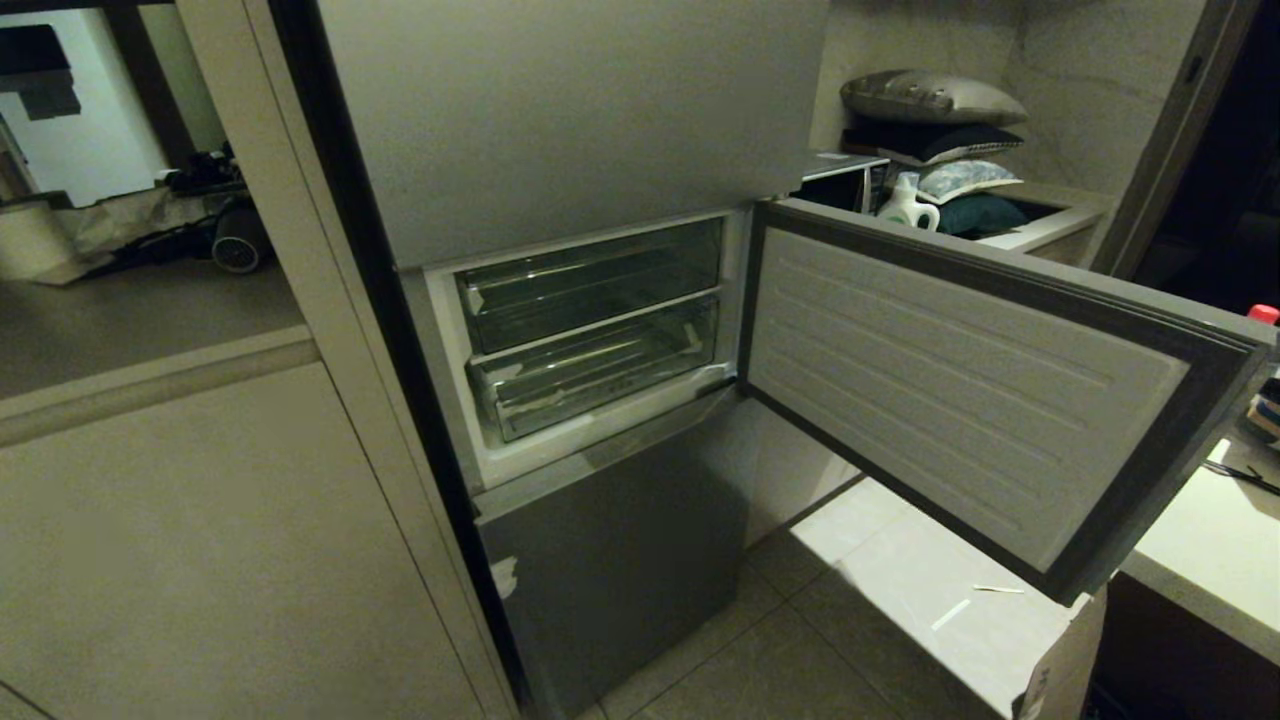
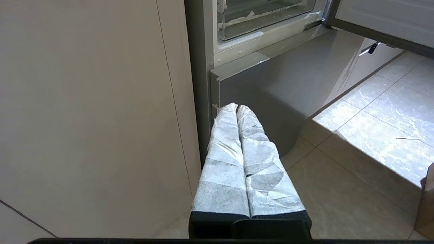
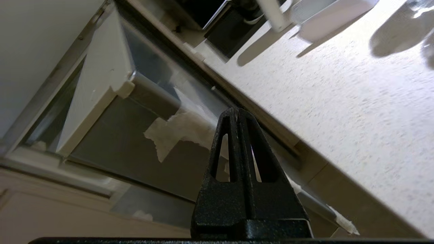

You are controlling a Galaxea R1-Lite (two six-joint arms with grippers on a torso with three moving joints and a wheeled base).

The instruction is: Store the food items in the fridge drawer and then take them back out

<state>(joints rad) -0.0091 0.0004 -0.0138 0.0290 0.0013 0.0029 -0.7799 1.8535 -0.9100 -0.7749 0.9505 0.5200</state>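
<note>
The fridge's middle compartment stands open, with two clear drawers stacked inside, an upper one [image 1: 590, 280] and a lower one [image 1: 600, 370], both pushed in. In the right wrist view my right gripper [image 3: 237, 112] is shut and empty. Its black tips are close in front of the outer side of the open compartment door, which carries a torn whitish tape scrap [image 3: 176, 130]. My left gripper [image 2: 236, 107], wrapped in white paper, is shut and hangs low beside the fridge's grey bottom door [image 2: 291, 88]. No food items are in view. Neither arm shows in the head view.
The compartment door [image 1: 960, 390] swings out wide to the right over the tiled floor [image 1: 880, 580]. A pale cabinet wall [image 1: 200, 520] stands left of the fridge. A white counter [image 1: 1210, 545] is at far right. Pillows and a white jug [image 1: 905, 205] sit behind.
</note>
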